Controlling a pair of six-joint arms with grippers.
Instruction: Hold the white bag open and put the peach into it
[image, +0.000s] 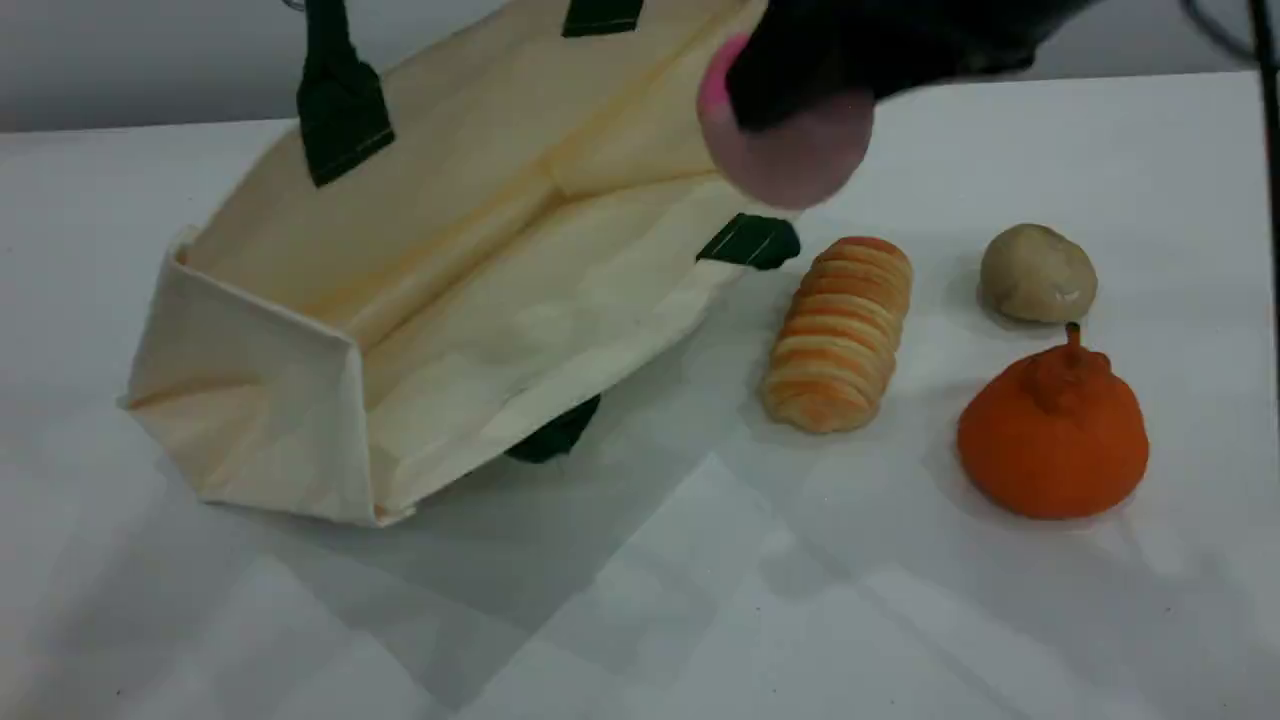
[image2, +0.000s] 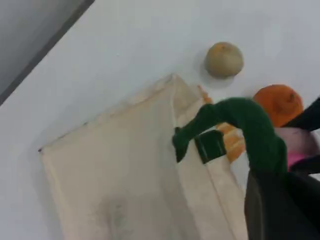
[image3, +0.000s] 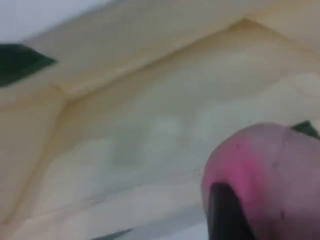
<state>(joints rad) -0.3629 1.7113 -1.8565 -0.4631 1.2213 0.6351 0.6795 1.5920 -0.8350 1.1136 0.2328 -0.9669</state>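
The white bag (image: 450, 260) lies on the table with its mouth raised and facing up and to the right. Its dark green rope handle (image2: 250, 125) runs into my left gripper (image2: 272, 185), which is shut on it and holds the upper rim up. In the scene view this handle (image: 340, 100) rises out of the top edge. My right gripper (image: 800, 95) is shut on the peach (image: 790, 155), pale pink with a bright pink patch, just at the bag's mouth. Close up, the peach (image3: 270, 170) sits against one dark fingertip (image3: 225, 215), with the bag's inside (image3: 150, 125) behind it.
To the right of the bag lie a striped bread roll (image: 838, 335), a beige lump (image: 1037, 272) and an orange stemmed fruit (image: 1052, 435). A lower green handle (image: 555, 435) pokes out under the bag. The table's far edge meets a grey wall.
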